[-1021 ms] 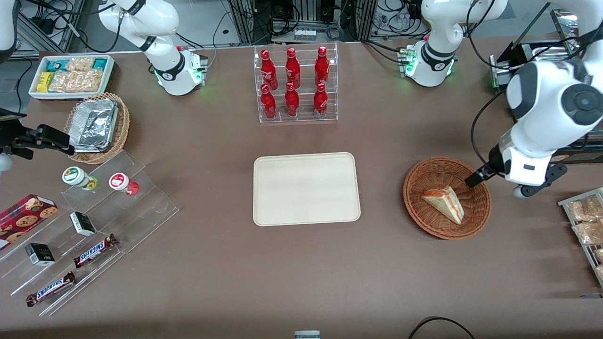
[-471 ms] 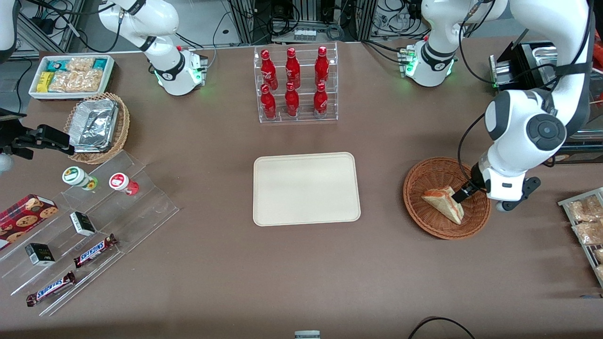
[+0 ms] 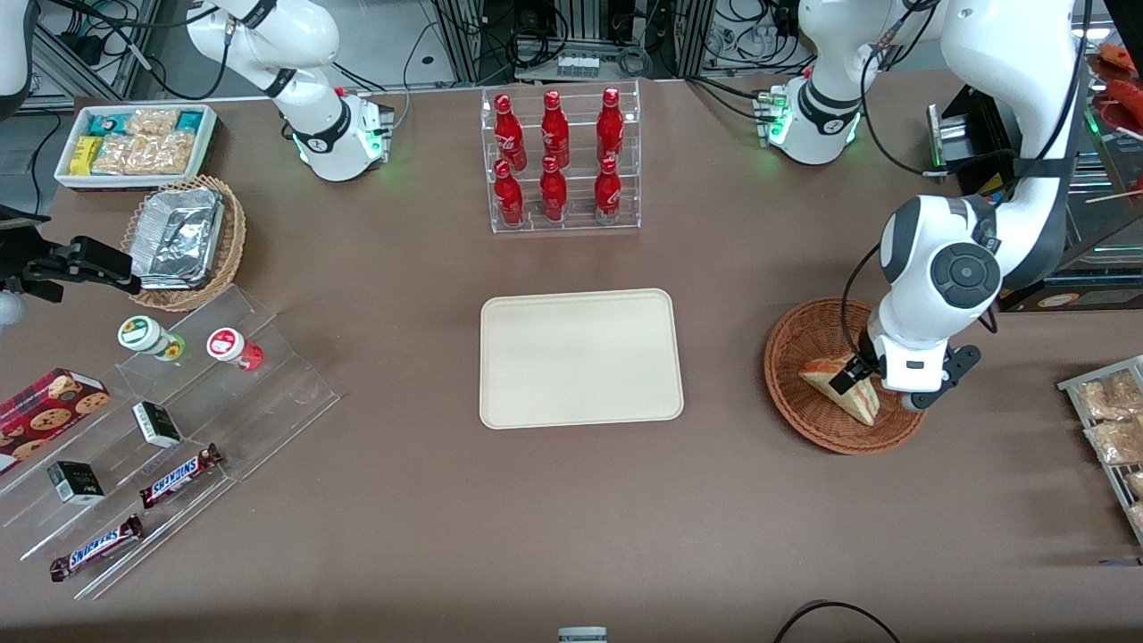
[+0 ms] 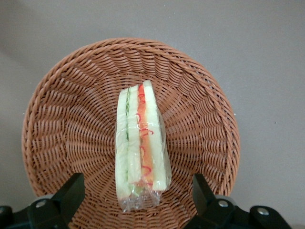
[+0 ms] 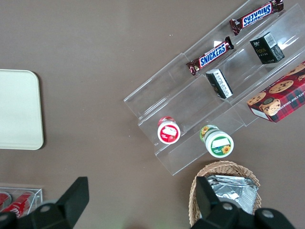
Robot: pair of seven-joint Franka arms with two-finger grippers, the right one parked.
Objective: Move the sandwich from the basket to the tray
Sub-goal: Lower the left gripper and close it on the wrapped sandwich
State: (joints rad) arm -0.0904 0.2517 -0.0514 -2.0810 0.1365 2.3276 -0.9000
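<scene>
Gripper (image 4: 136, 193) hovers over basket (image 4: 57, 124), fingers (image 4: 71, 191) spread wide either side of wrapped sandwich (image 4: 140, 148), which lies in the basket's middle. Straddle suits a pinch across the bread faces; height above it unclear. Tray (image 3: 580, 357) waits bare.

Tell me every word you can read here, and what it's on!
"SNICKERS": on two brown chocolate bars on the clear acrylic stepped shelf.
Red bottles' white script, small black boxes, red cookie box: too small to read.
The end effector over the plastic-wrapped triangular sandwich shows no text.
</scene>
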